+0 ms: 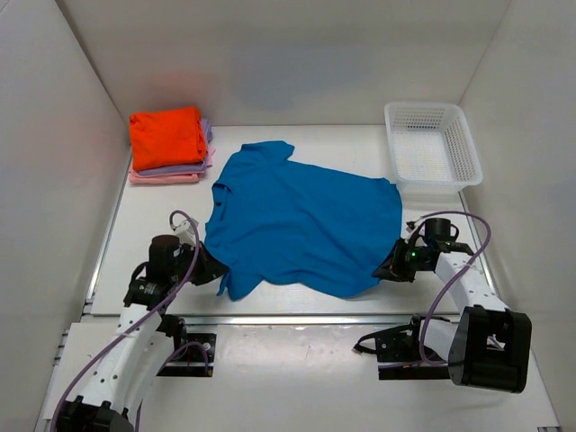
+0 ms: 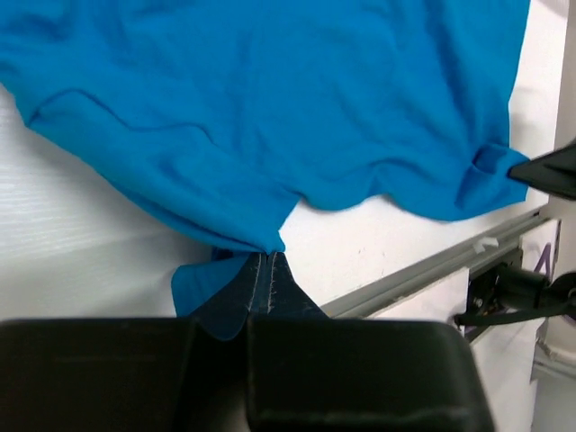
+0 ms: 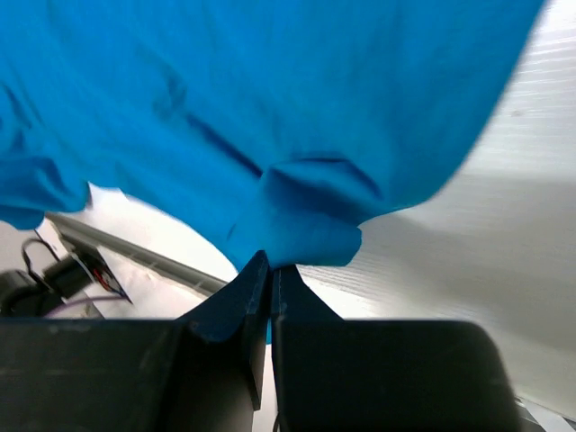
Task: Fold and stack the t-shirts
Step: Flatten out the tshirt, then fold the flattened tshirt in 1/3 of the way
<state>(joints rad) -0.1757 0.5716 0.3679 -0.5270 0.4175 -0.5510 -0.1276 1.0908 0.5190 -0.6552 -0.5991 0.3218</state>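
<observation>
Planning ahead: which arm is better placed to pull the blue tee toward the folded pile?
Left, probably: the left fingers pinch the blue cloth t-shirt nearer the orange-topped folded stack; the right fingers grip its opposite edge, near the white mesh basket.

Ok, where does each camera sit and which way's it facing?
Top external: high behind the near edge, looking down; left arm, right arm, blue t-shirt, folded stack, basket.
Left wrist: on left arm, facing rightward over the shirt; left gripper pinches its sleeve.
Right wrist: on right arm, facing leftward; right gripper pinches the edge.
Shared: blue t-shirt.
</observation>
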